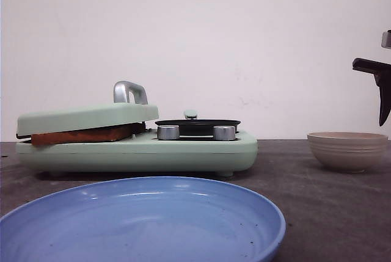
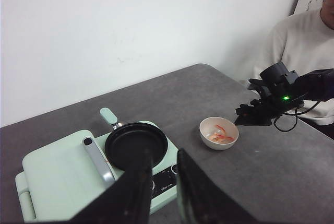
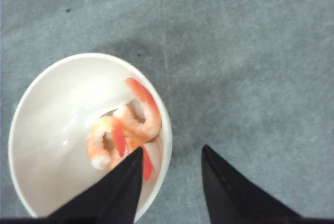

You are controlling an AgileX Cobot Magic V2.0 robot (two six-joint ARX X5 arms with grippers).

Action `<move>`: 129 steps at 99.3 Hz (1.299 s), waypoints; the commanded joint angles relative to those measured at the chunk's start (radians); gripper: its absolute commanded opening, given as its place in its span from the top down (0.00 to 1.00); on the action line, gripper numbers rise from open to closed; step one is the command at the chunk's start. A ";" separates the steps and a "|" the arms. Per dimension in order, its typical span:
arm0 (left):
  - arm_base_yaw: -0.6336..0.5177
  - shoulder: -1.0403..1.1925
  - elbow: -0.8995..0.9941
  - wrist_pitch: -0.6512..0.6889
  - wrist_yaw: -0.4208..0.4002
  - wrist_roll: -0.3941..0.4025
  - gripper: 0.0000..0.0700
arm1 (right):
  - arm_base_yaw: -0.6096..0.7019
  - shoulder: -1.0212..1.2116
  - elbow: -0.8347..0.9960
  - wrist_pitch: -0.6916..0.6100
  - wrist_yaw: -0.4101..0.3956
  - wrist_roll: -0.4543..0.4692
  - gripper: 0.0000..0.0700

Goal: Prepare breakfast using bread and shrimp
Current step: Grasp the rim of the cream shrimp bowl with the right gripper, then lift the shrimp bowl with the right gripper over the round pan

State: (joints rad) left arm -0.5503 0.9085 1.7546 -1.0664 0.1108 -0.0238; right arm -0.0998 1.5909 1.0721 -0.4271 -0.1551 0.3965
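The shrimp (image 3: pixel 125 132) are being held in the beige bowl (image 3: pixel 47 130), which is sitting on the grey table (image 3: pixel 250 51) to the right of the green breakfast maker (image 1: pixel 183 149). The right gripper (image 3: pixel 171 164) is being held above the bowl's rim, jaws parted and empty, one fingertip over the shrimp and the other outside the bowl. The bread (image 1: pixel 85 134) is being pressed under the maker's lid (image 1: pixel 85 117). The left gripper (image 2: pixel 163 169) is being held open above the black pan (image 2: pixel 135 144).
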 commanded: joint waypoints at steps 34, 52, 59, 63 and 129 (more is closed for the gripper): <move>-0.006 0.015 0.015 0.010 0.001 -0.005 1.00 | -0.014 0.121 0.020 0.038 -0.039 0.006 0.68; -0.006 0.015 0.015 0.002 0.001 -0.015 1.00 | -0.014 0.159 0.020 0.045 -0.071 0.040 0.72; -0.006 0.015 0.015 -0.004 0.001 -0.015 1.00 | -0.014 0.175 0.020 0.046 -0.090 0.046 0.72; -0.006 0.015 0.015 -0.008 0.000 -0.017 1.00 | -0.014 0.183 0.020 0.048 -0.102 0.049 0.74; -0.006 0.008 0.015 -0.019 0.000 -0.048 1.00 | 0.047 0.139 0.023 0.358 -0.260 0.041 1.00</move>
State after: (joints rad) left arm -0.5503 0.9146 1.7542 -1.0969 0.1108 -0.0673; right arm -0.0902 1.7569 1.0733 -0.1299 -0.4015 0.4454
